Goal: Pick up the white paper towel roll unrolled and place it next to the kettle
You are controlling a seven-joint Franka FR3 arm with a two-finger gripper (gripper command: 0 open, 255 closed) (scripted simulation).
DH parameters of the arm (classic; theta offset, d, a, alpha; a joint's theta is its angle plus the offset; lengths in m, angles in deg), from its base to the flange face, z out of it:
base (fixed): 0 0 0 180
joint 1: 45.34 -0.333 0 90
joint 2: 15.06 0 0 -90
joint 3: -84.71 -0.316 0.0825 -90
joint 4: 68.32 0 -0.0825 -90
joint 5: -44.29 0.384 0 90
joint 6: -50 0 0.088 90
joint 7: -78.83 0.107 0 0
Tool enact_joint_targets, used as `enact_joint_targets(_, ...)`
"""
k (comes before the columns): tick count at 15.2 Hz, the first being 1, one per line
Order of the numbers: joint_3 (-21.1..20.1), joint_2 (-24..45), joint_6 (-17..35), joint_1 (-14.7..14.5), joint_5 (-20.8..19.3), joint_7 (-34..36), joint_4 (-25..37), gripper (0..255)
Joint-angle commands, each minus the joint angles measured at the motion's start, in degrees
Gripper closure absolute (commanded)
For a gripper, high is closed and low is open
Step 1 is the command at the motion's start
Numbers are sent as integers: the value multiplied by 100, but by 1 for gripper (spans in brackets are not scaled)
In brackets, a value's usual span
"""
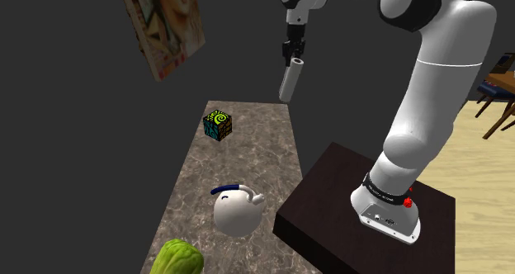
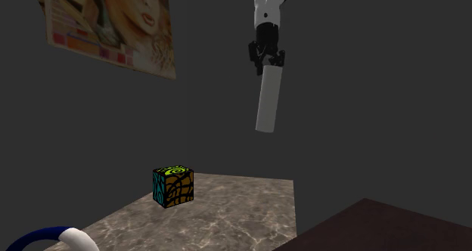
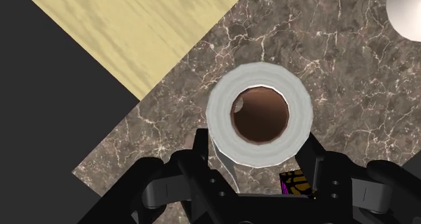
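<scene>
A white paper towel roll (image 1: 290, 81) hangs upright high above the far end of the marble counter (image 1: 264, 161), with my black gripper (image 1: 295, 54) shut on its top end. In the second exterior view the roll (image 2: 268, 98) dangles below the gripper (image 2: 268, 60), well above the counter. Along the gripper (image 3: 258, 148) I look down the roll (image 3: 229, 131) and its brown core, a finger clasping each side. The white kettle (image 1: 238, 209) with a blue handle stands on the counter nearer the camera; its body edge (image 3: 405, 10) shows beyond the roll.
A colourful patterned cube (image 1: 218, 125) sits on the counter below and to the shoulder view's left of the roll. A green object (image 1: 176, 258) lies at the counter's near end. The dark stand (image 1: 330, 198) borders the counter. A poster (image 1: 165, 21) hangs on the wall.
</scene>
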Motion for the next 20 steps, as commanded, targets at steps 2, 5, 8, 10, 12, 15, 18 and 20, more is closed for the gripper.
enact_joint_targets(2,-99,-487,129,-188,-99,291,-588,255)
enact_joint_targets(5,-246,-1011,277,-376,-185,640,-1229,255)
enact_joint_targets(8,-421,-1495,386,-542,-234,999,-1794,255)
enact_joint_targets(10,-554,-1797,440,-644,-245,1241,-2134,255)
enact_joint_targets(12,-695,-2082,482,-744,-238,1484,-2446,255)
enact_joint_targets(15,-923,-2479,526,-894,-192,1852,-2864,255)
enact_joint_targets(18,-1167,-2837,552,-1050,-108,2221,-3225,255)
enact_joint_targets(20,-1339,-3053,563,-1158,-31,2470,-3433,255)
